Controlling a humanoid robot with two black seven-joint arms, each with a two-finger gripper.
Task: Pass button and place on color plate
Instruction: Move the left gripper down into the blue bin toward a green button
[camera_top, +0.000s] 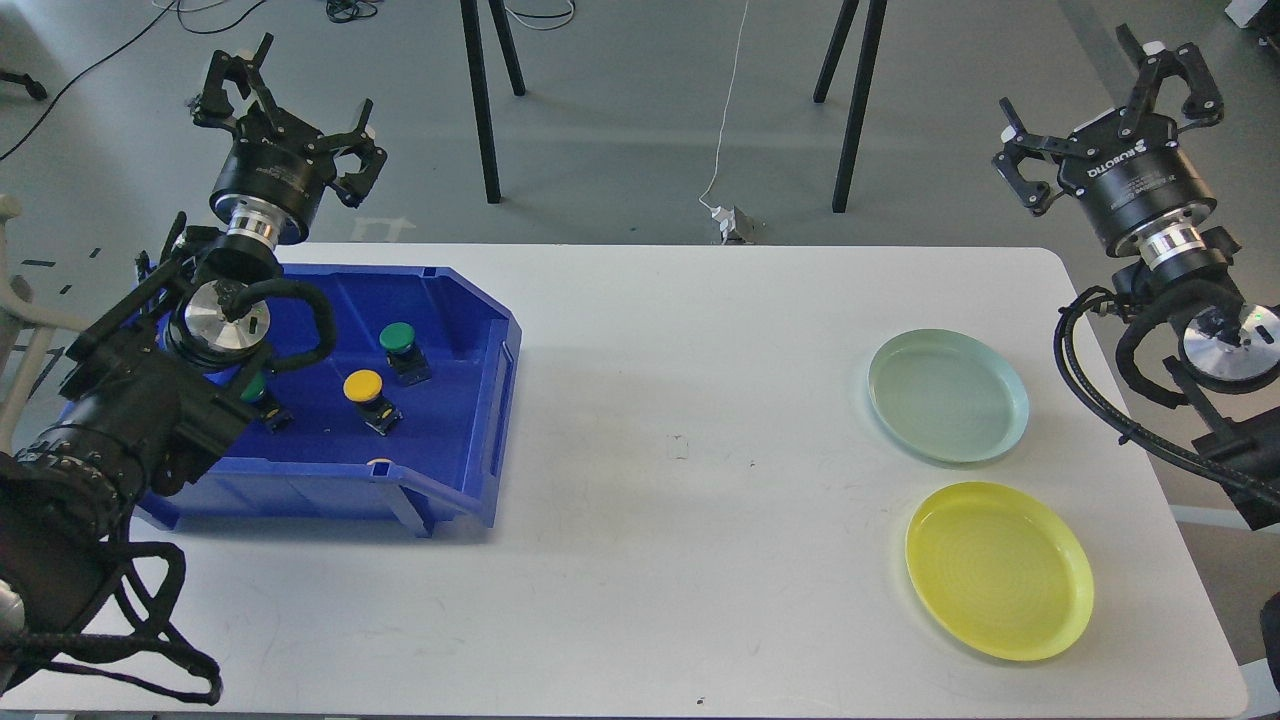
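Left gripper (290, 95): raised above the far left corner of the table, fingers spread wide, holding nothing.
Right gripper (1105, 110): raised off the far right edge of the table, fingers likewise spread wide and empty.
Blue bin (480, 420): sits on the left side of the white table (680, 450), directly below the left arm.
Yellow button (363, 386): stands in the bin, at about 5 o'clock from the left gripper, cap facing up.
Green button (397, 337): stands just beyond the yellow one, at its 1 o'clock, also cap up.
Third button (262, 395): green-capped, mostly hidden behind the left arm.
Green plate (990, 440): pale, on the right side of the table, at about 7 o'clock from the right gripper.
Yellow plate (1060, 620): just nearer than the green plate, at its 5 o'clock, apart from it.
Key relation: all buttons lie well apart from the plates; the left arm is clearly nearer the buttons, the right arm nearer the plates.
Likely step: the left gripper descends into the bin for a button, then hands it across.
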